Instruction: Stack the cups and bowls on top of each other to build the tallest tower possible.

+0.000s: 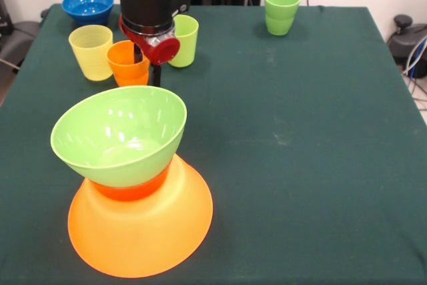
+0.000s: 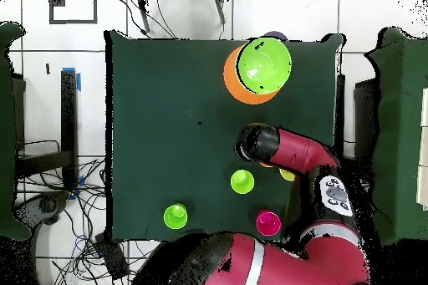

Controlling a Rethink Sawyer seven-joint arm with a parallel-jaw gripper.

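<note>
The tower stands at the front left: a very large orange bowl (image 1: 140, 235), upside down, carries a small orange-red bowl (image 1: 130, 190) and, upright on top, the lime green bowl (image 1: 120, 135); the tower also shows in the overhead view (image 2: 259, 68). My gripper (image 1: 147, 71) is down at the orange cup (image 1: 127, 65). It is open, with one finger inside the cup and the other (image 1: 155, 75) outside its right wall. The yellow cup (image 1: 91, 51) and the lime green cup (image 1: 183, 40) stand on either side of it. The arm's wrist (image 2: 257, 142) hides the gripper from above.
A blue bowl (image 1: 88, 6) sits at the far left corner. A darker green cup (image 1: 281, 11) stands at the far right and shows from above (image 2: 175, 216). A pink cup (image 2: 267, 222) stands near the robot's base. A purple sliver (image 2: 274, 37) shows beside the tower.
</note>
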